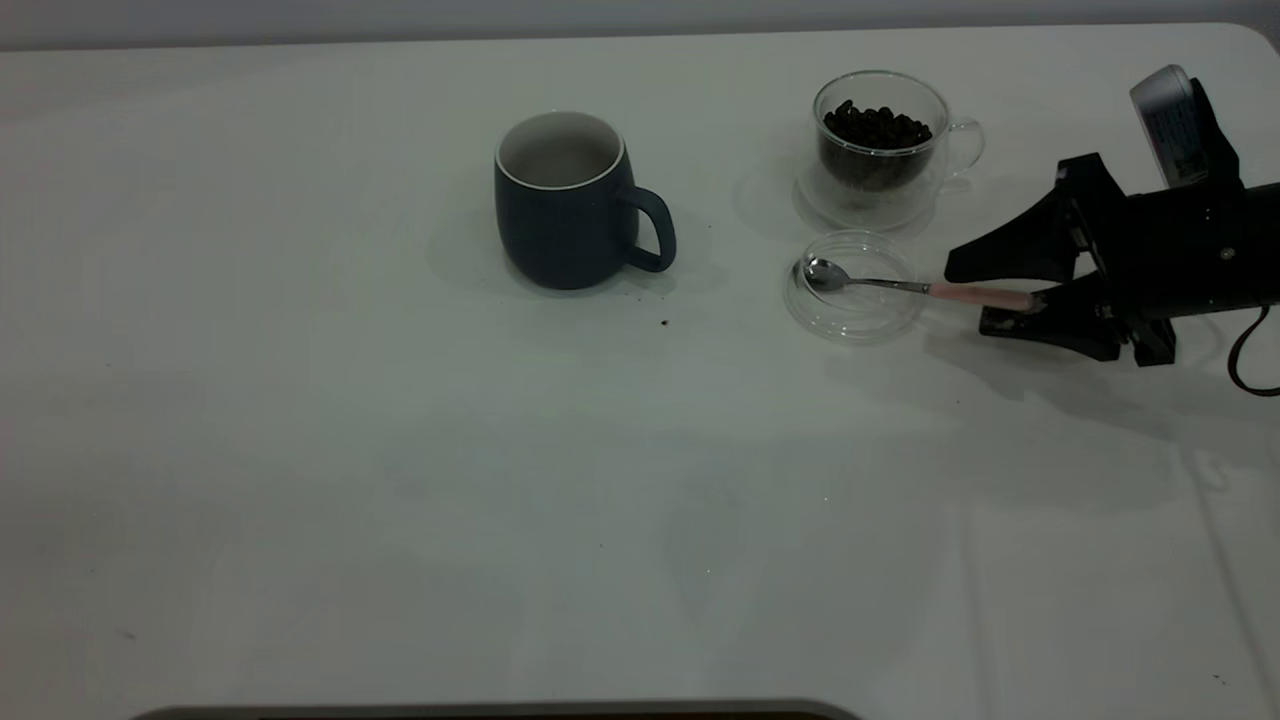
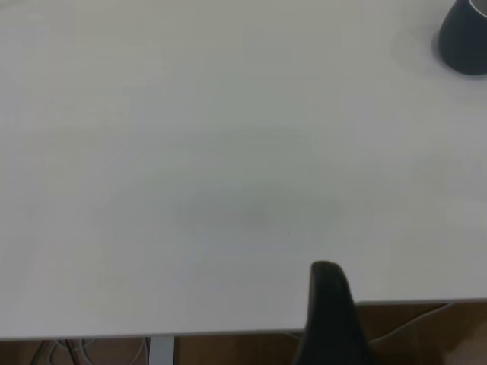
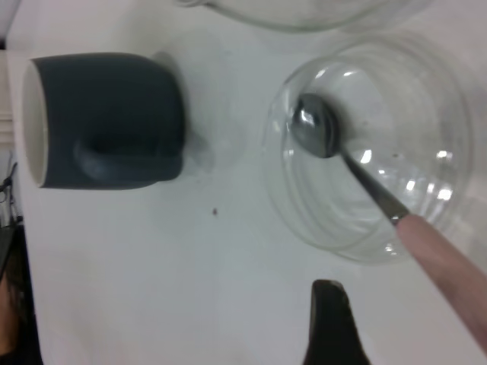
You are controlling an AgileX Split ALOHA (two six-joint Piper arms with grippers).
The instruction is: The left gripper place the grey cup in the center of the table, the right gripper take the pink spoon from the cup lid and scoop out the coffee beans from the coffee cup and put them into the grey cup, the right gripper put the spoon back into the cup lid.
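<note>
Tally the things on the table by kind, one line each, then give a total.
Cups: 2, the grey cup and the glass coffee cup
Cup lid: 1
Pink spoon: 1
Heap of coffee beans: 1
Total: 5

The exterior view looks down across the table [image 1: 400,480] from its near edge. The left wrist view sits far back; the right wrist view hangs close overhead. All show the grey cup [image 1: 570,205].
</note>
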